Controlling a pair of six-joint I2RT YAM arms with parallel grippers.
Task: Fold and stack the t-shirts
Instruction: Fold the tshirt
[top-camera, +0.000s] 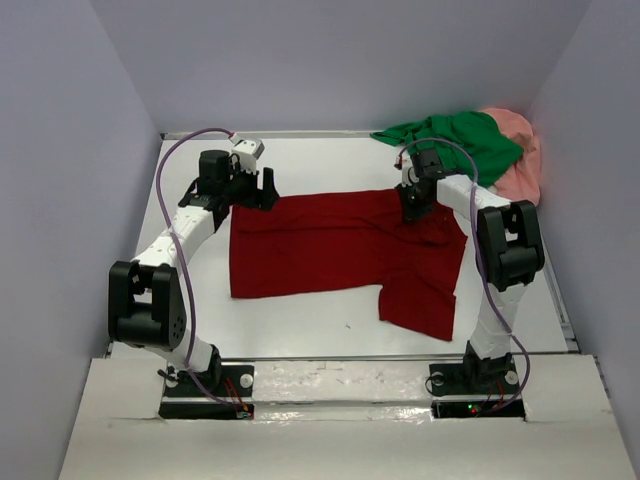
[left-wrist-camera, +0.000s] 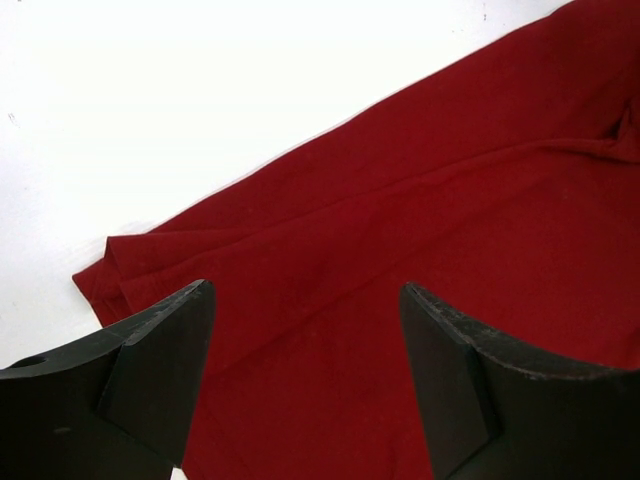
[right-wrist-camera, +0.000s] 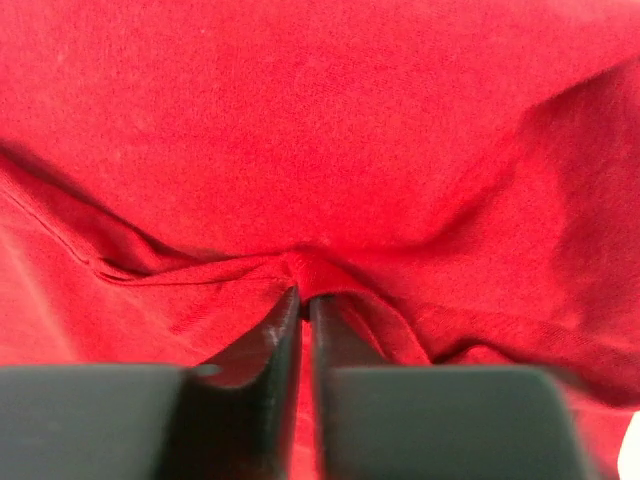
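The dark red t-shirt lies spread in the middle of the table, one sleeve pointing toward the near right. My left gripper hovers open over its far left corner; in the left wrist view the red cloth lies flat between the wide-apart fingers. My right gripper is down on the shirt's far right part, shut on a pinched ridge of red cloth. The green t-shirt and the salmon pink t-shirt lie heaped at the far right corner.
White table with grey walls on three sides. The heap of green and pink shirts sits just behind the right arm. Both arm bases stand at the near edge.
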